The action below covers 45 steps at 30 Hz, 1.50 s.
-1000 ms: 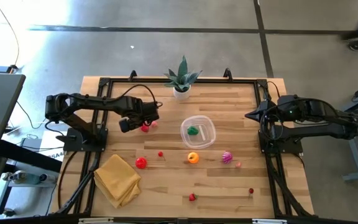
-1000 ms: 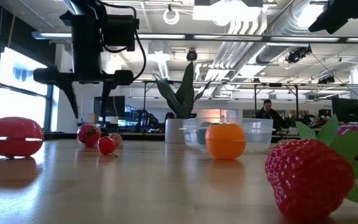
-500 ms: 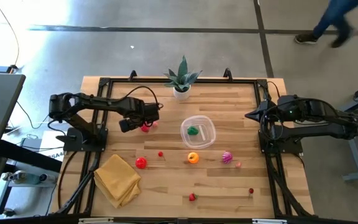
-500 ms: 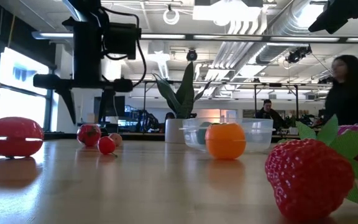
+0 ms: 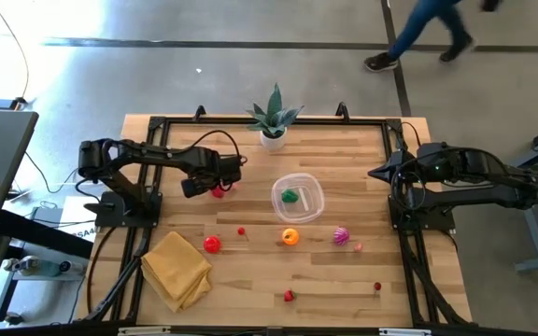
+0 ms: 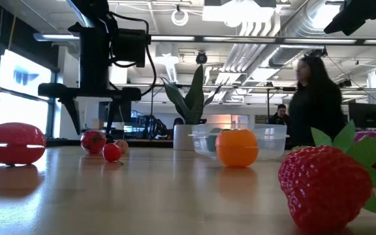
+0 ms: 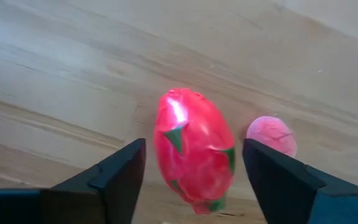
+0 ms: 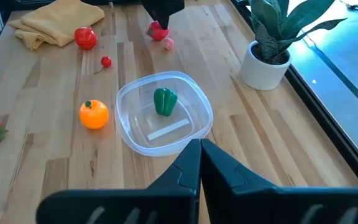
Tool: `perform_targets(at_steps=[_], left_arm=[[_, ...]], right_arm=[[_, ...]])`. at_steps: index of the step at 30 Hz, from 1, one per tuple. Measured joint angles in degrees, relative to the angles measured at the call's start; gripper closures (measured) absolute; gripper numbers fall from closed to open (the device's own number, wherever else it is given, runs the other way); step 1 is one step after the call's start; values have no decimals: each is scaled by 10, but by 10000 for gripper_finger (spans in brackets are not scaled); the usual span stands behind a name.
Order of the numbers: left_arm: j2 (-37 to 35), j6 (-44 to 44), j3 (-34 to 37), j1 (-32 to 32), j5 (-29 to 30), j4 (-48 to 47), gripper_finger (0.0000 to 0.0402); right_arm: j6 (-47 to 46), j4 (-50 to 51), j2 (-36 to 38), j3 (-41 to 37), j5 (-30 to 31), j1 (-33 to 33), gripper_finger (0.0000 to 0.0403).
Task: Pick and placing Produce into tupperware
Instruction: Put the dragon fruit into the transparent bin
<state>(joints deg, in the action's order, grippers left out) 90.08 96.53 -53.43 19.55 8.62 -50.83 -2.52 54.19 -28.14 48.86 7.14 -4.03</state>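
The left gripper [image 5: 215, 186] sat left of centre in the high view, hovering right over a red oval fruit with green flecks [image 7: 193, 151]. From the left wrist cam, its two dark fingers [image 7: 114, 177] were spread wide, one on each side of that fruit, with visible gaps on both sides, so nothing was grabbed. A small pink fruit [image 7: 272, 135] lay just beside the red one, outside the far finger.

The tupperware [image 5: 297, 198] was mid-frame in the high view, a bit right of the gripper, with a green pepper [image 8: 164, 101] and a whitish strip inside. Just below it lay the orange fruit [image 5: 290, 237], and a magenta one [image 5: 341, 235] to the right of that. A red tomato [image 5: 212, 245] and a tiny cherry [image 5: 242, 231] lay lower left, next to the yellow cloth [image 5: 176, 270]. A strawberry [image 5: 289, 296] and another small red piece [image 5: 377, 287] were down near the bottom edge of the table [image 5: 344, 159].

The potted plant [image 5: 273, 119] stood at the top edge. There was bare wood between the gripper and the tub.

The right gripper [image 5: 377, 174] was parked at the right edge, fingers closed together and empty. A person [image 5: 425, 30] was at the upper right.
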Motion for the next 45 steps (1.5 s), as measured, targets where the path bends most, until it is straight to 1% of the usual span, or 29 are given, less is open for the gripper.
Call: perform_targets(at_steps=[5, 9, 13, 19, 26, 29, 38, 45], left_arm=[[6, -5, 0, 0, 7, -7, 84], [12, -5, 0, 0, 12, -7, 60], [19, -4, 3, 0, 15, -1, 56], [23, -1, 30, 0, 13, 41, 55], [22, 0, 48, 0, 11, 63, 56], [22, 4, 52, 0, 11, 71, 67], [22, 20, 60, -1, -1, 84, 139], [22, 29, 60, -1, -2, 84, 180]], right_arm=[[0, 0, 0, 0, 0, 0, 403], [0, 0, 0, 0, 0, 0, 403], [0, 0, 0, 0, 0, 0, 403], [0, 0, 0, 0, 0, 0, 403], [0, 0, 0, 0, 0, 0, 403], [0, 0, 0, 0, 0, 0, 403], [0, 0, 0, 0, 0, 0, 403], [0, 0, 0, 0, 0, 0, 403]])
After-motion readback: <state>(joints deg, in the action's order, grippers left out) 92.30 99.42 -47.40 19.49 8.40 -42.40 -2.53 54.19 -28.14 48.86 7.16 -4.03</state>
